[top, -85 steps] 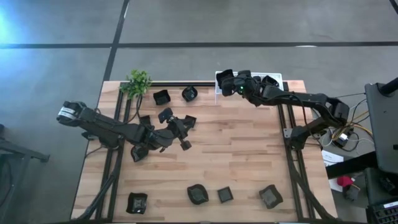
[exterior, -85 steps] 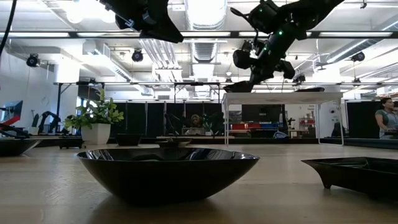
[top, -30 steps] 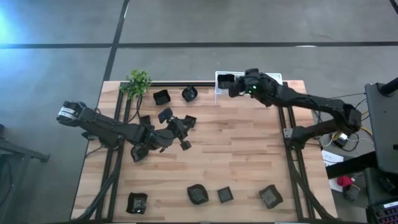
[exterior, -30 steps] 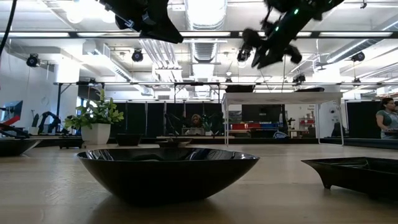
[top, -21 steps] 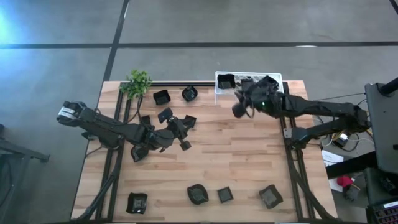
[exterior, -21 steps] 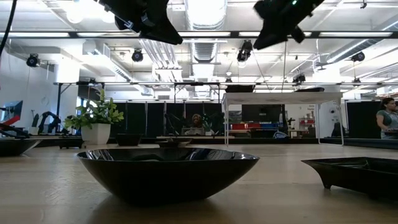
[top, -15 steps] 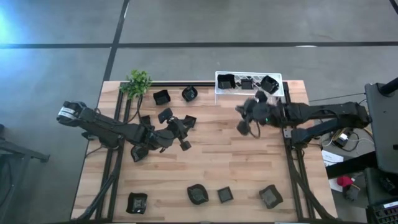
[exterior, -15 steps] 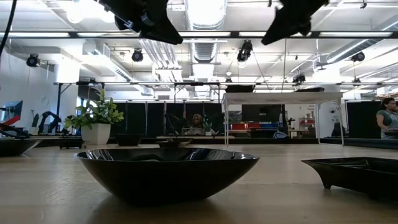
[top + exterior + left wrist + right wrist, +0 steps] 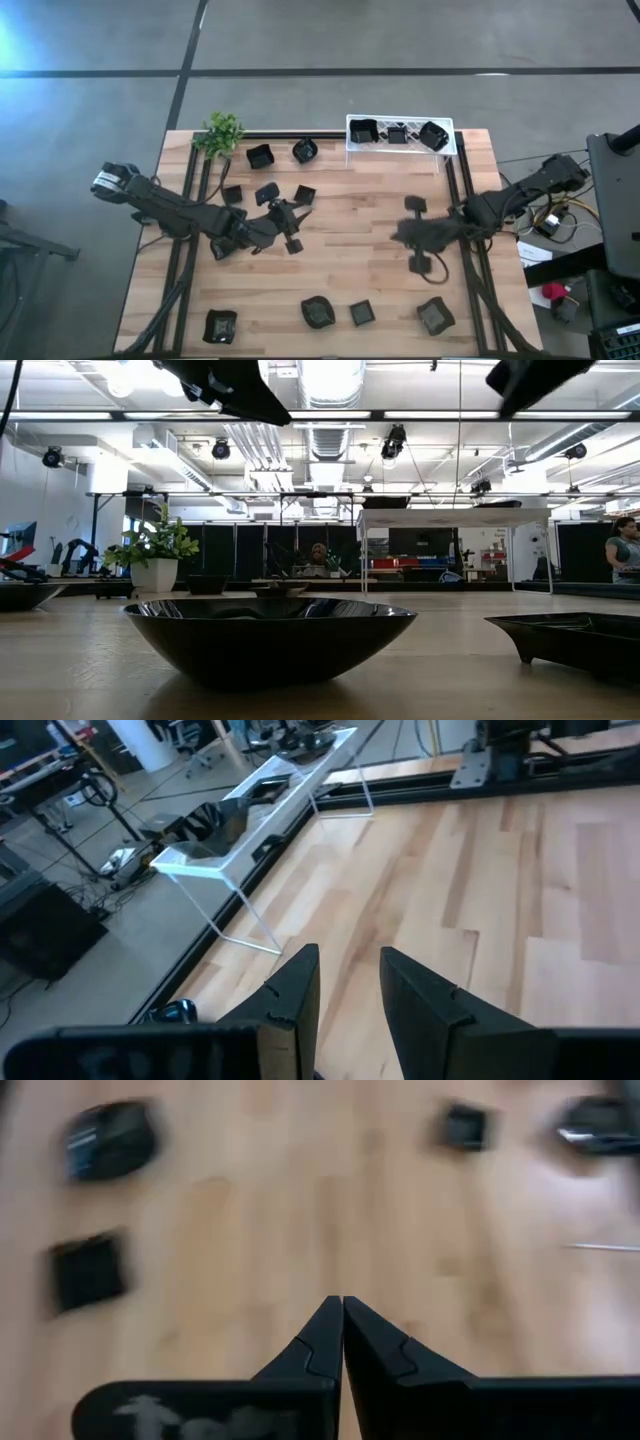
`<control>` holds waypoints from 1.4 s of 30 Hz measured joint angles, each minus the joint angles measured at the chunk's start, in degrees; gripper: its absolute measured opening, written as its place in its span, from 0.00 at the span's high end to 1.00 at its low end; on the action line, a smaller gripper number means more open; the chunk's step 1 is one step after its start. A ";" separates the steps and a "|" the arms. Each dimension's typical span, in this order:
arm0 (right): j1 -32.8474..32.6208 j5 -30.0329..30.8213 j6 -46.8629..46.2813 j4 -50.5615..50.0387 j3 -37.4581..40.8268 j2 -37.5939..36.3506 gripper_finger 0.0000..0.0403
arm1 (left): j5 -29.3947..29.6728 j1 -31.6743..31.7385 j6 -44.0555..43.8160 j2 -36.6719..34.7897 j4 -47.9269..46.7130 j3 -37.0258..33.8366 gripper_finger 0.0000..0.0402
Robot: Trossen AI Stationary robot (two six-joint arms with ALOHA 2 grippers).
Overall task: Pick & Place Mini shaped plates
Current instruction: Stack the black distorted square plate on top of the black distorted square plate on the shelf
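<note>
Several small black plates lie on the wooden table: a group at the far left point(image 9: 266, 190) and a row along the near edge point(image 9: 318, 312). Three more sit in the white rack point(image 9: 398, 146) at the far edge. In the low view a round plate point(image 9: 270, 635) rests on its base close in front. My left gripper point(image 9: 292, 230) hovers open beside the left group, nothing between its fingers point(image 9: 348, 990). My right gripper point(image 9: 400, 233) is shut and empty point(image 9: 342, 1302) above the table's right half, blurred plates point(image 9: 88, 1270) below it.
A small green plant point(image 9: 222, 132) stands at the far left corner. Black frame rails point(image 9: 462, 200) run along both sides of the table. Bare wood point(image 9: 350, 250) lies between the two grippers. A person point(image 9: 622, 555) shows in the room behind.
My right gripper has swung away from the white rack toward the table's near edge, over the right half, rolling and tipping downward as it went. The three plates stay in the rack.
</note>
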State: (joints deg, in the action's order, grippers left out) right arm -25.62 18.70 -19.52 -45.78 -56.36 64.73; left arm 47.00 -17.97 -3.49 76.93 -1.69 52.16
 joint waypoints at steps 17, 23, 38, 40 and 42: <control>-15.99 -15.06 -18.81 -1.24 7.98 0.33 0.98 | -0.73 -5.52 0.05 -0.02 -0.62 -0.11 0.74; -18.50 -19.05 -24.17 -1.12 10.61 0.37 0.98 | -9.14 -5.72 0.10 0.01 -0.38 -1.23 0.74; -19.40 -23.20 -23.69 -0.56 11.16 0.37 0.98 | -11.43 -5.74 -1.95 0.09 1.05 -2.27 0.74; -19.39 -22.63 -23.66 -0.58 11.35 0.37 0.98 | -11.43 -5.74 -2.44 0.09 1.04 -2.27 0.74; -19.38 -21.11 -23.81 -0.49 11.47 0.37 0.98 | -11.43 -5.74 -2.45 0.09 1.04 -2.27 0.74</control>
State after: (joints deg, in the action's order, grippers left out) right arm -44.99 -2.41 -43.33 -46.27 -44.88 65.10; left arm 35.57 -23.70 -5.93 77.01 -0.64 49.89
